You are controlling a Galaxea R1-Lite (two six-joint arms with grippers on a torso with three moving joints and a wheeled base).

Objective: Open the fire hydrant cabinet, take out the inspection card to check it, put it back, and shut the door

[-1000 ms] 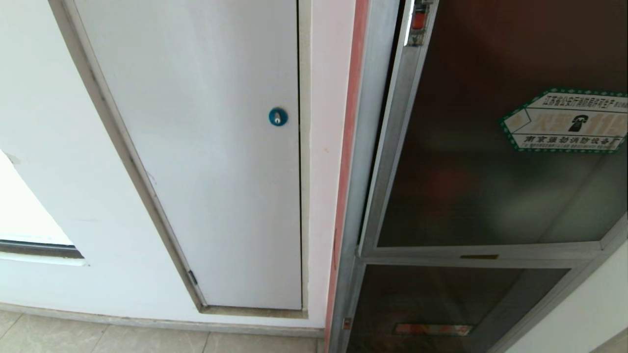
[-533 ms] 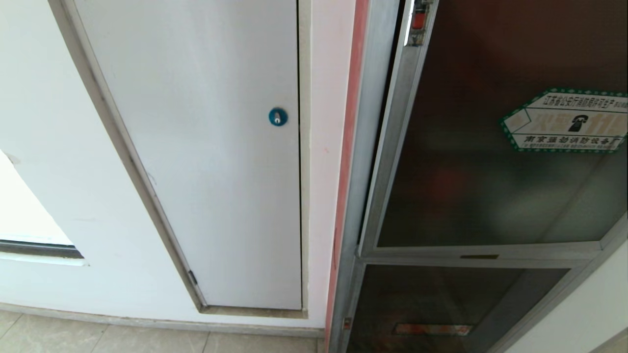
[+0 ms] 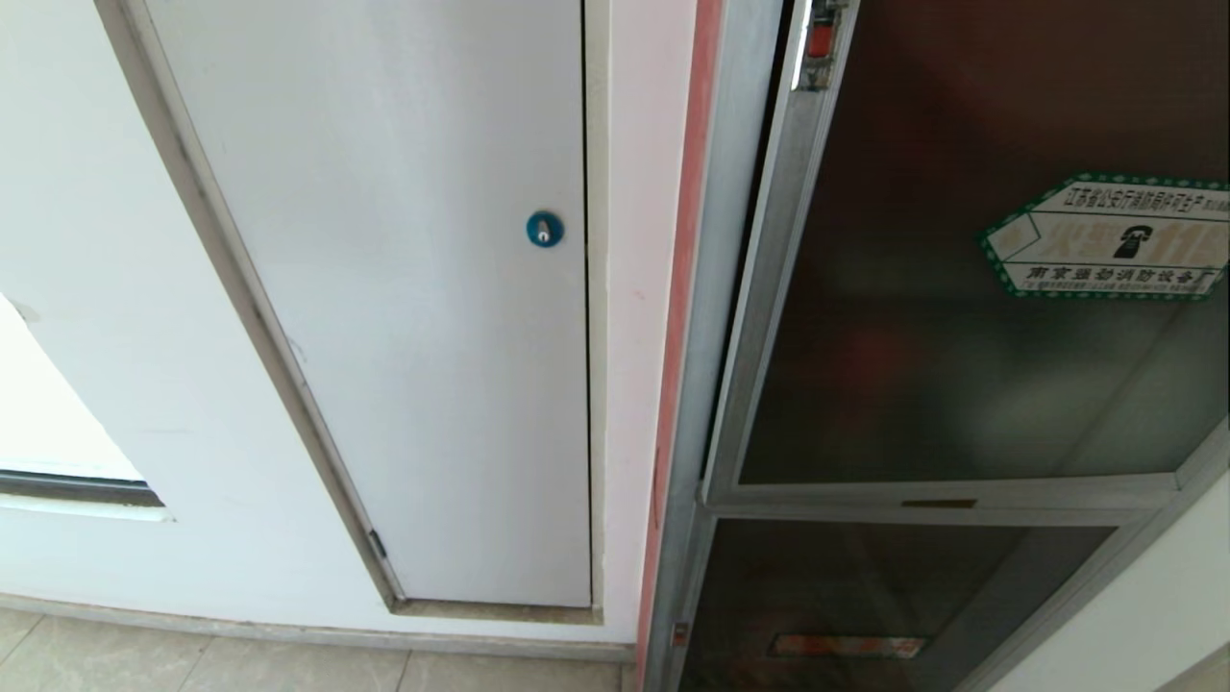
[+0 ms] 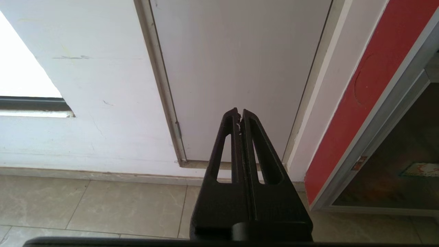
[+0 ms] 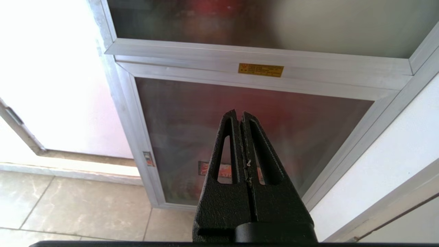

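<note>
- White painted wall (image 3: 86,240) above pale tiled floor (image 3: 288,668) fills the frame's left.
- Centre-left: plain white panel door (image 3: 404,336) with round blue lock (image 3: 544,229); leave it alone.
- Right: silver-framed fire hydrant cabinet (image 3: 716,288), its dark tinted glass door (image 3: 961,336) with hexagonal sticker (image 3: 1115,235) slightly ajar at its left edge.
- Left gripper (image 4: 240,116): jaws pressed together, empty, facing the white door.
- Right gripper (image 5: 240,118): jaws closed, empty, below the door; probably hook that free left edge, pulling gently.
- Inspection card unseen.

I see a dark tinted door (image 3: 961,365) framed in silver, its sticker (image 3: 1115,235) green-edged with a black phone icon; beside it, a white panel (image 3: 404,288) with blue lock (image 3: 544,229).
</note>
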